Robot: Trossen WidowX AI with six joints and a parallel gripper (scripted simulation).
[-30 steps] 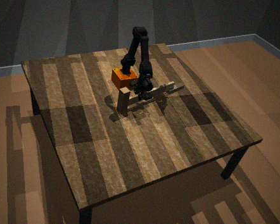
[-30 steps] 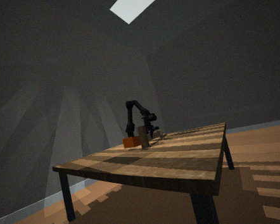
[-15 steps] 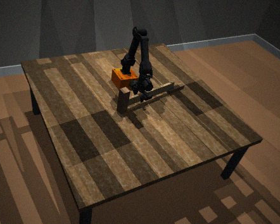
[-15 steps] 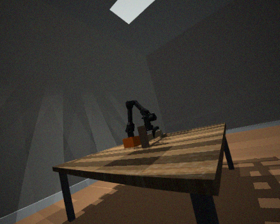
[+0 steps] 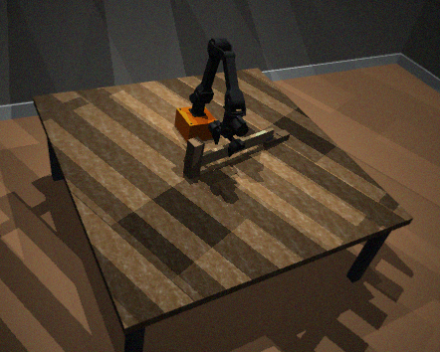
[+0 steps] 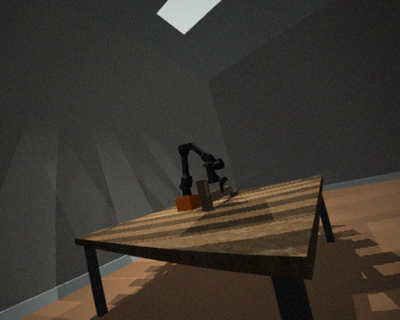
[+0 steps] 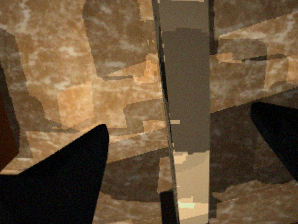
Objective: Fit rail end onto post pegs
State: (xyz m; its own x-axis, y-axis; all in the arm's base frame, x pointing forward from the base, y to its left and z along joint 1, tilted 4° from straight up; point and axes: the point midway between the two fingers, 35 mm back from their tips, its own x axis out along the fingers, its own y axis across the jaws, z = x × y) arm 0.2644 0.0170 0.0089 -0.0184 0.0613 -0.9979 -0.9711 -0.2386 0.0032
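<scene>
The wooden rail (image 5: 260, 136) (image 6: 221, 192) (image 7: 187, 90) runs from the post toward the low footboard block (image 5: 282, 136). It looks raised off the table and roughly level. Its near end is at the side of the upright post (image 5: 192, 160) (image 6: 204, 195); whether it touches cannot be told. The pegs and holes are not visible, and the bracket is too small to make out. My gripper (image 5: 226, 142) (image 6: 217, 183) (image 7: 178, 120) is wide open around the rail close to the post, with a finger on each side and gaps between the fingers and the rail in the wrist view.
The orange box (image 5: 194, 124) (image 6: 187, 202) under the arm's base stands just behind the post and rail. The striped wooden table (image 5: 264, 249) (image 6: 204, 240) carries everything, with dark shadows across it.
</scene>
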